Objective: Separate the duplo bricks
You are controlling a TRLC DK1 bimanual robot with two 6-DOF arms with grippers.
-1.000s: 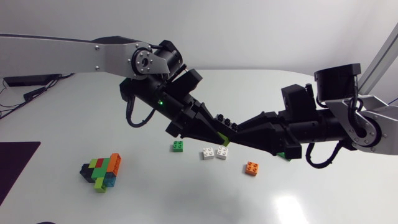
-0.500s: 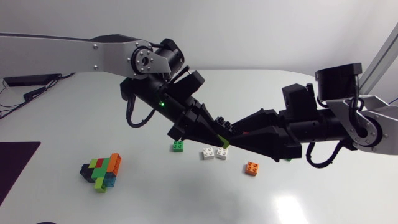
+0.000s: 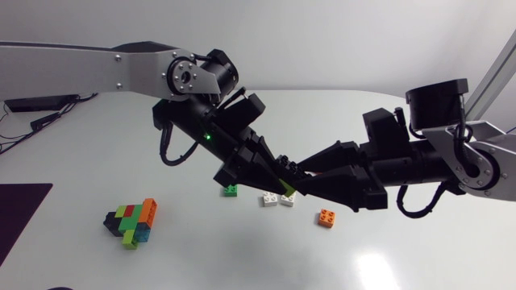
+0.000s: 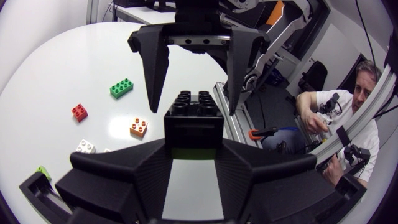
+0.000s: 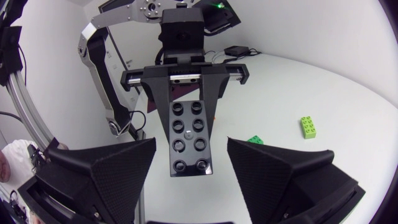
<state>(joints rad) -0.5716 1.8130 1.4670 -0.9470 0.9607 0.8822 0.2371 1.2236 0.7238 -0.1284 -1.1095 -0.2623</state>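
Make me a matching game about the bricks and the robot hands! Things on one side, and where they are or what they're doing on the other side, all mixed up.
Things:
1. black brick
2. orange brick
3. clump of coloured bricks
4. right gripper

Places or states:
a. open, one finger on each side of the held brick
b. stuck together on the table
c. clamped in the left gripper, above the table
d. lying single on the table

Pairs: 1-c, 2-d, 3-b, 4-a.
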